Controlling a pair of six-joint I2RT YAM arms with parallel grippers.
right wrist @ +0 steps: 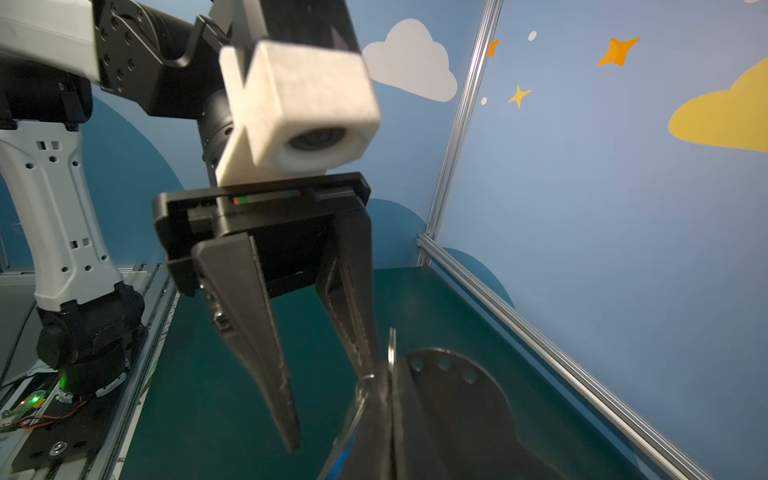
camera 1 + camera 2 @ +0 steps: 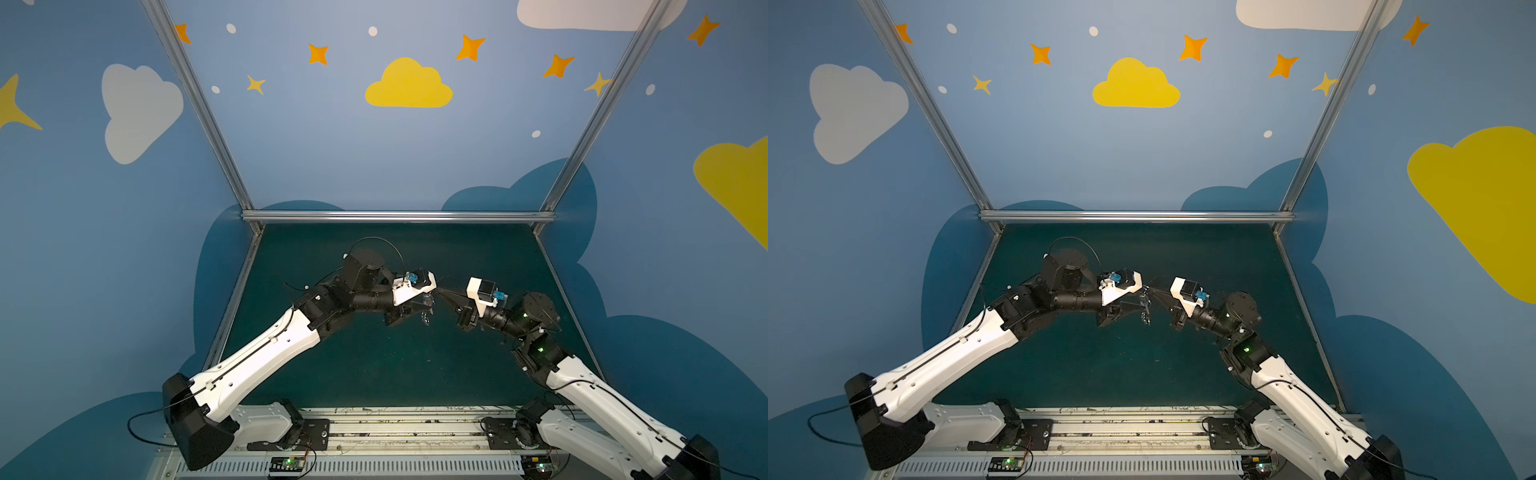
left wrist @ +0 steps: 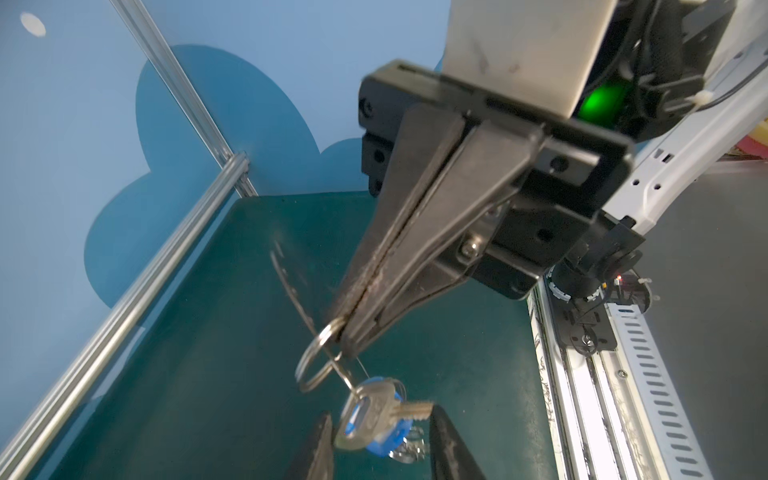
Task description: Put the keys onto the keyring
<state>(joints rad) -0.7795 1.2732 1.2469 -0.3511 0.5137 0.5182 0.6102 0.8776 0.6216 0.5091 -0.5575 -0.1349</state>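
Keys: blue head, silver blade

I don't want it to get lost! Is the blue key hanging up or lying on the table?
Hanging. The key dangles from the keyring pinched in the shut right gripper, off the green table.

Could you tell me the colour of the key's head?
Bright blue plastic head of the small key; left wrist view.
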